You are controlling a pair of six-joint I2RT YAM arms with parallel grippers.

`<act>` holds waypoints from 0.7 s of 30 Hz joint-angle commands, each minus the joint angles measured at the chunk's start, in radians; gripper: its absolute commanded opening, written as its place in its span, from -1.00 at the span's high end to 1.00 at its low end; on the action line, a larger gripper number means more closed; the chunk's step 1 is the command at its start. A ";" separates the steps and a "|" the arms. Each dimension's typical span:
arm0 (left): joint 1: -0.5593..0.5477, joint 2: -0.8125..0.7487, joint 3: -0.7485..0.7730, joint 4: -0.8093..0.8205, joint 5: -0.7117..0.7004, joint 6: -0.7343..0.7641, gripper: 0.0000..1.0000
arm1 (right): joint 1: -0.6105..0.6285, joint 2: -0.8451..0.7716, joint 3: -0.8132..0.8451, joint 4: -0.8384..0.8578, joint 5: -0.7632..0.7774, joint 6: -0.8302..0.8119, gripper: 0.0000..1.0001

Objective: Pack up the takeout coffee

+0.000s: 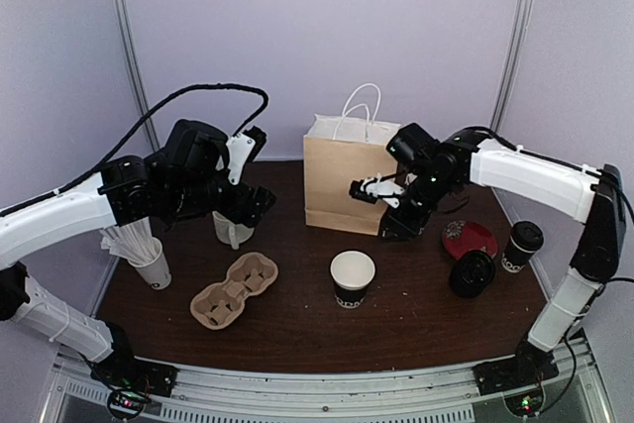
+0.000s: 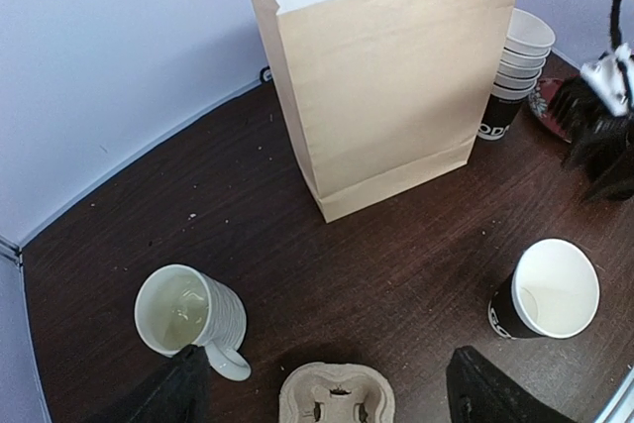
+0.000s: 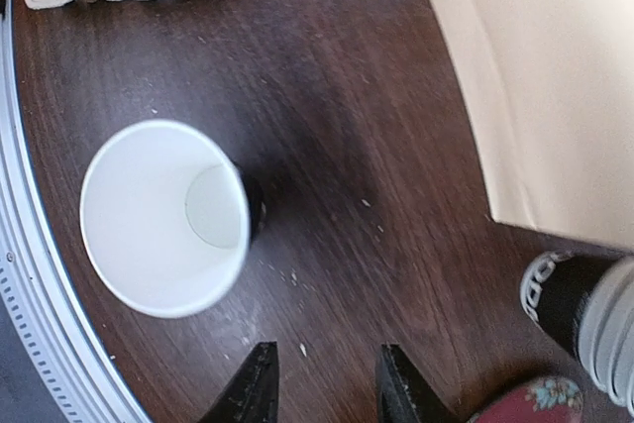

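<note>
One black paper cup (image 1: 353, 279) stands open, white inside, with no lid, at the table's middle front; it also shows in the left wrist view (image 2: 545, 289) and in the right wrist view (image 3: 163, 215). A second black cup (image 1: 521, 245) with a black lid on stands at the far right. A black lid pile (image 1: 473, 272) lies beside it. My left gripper (image 1: 248, 207) hovers open and empty over the white mug (image 2: 188, 309). My right gripper (image 1: 394, 229) is open and empty (image 3: 322, 393) above bare table, right of the open cup.
A brown paper bag (image 1: 342, 180) with white handles stands open at the back centre. A cardboard cup carrier (image 1: 235, 289) lies front left. A white cup of sticks (image 1: 149, 260) stands far left. A stack of black cups (image 2: 515, 66) and a red saucer (image 1: 470, 238) sit right of the bag.
</note>
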 commanded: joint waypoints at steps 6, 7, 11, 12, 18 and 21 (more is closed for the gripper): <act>0.006 0.022 0.023 0.070 0.098 0.057 -0.64 | -0.297 -0.318 -0.253 -0.130 0.119 -0.021 0.26; 0.006 0.028 0.029 0.066 0.122 0.074 -0.60 | -0.323 -0.345 -0.271 -0.147 0.143 -0.028 0.24; 0.006 0.052 0.048 0.065 0.164 0.085 -0.57 | -0.430 -0.438 -0.345 -0.188 0.256 -0.056 0.16; 0.006 0.057 0.049 0.070 0.169 0.085 -0.58 | -0.454 -0.454 -0.360 -0.193 0.268 -0.062 0.14; 0.006 0.100 0.080 0.064 0.173 0.092 -0.64 | -0.523 -0.509 -0.409 -0.229 0.280 -0.088 0.10; 0.006 0.120 0.105 0.047 0.174 0.095 -0.65 | -0.523 -0.512 -0.428 -0.225 0.272 -0.088 0.09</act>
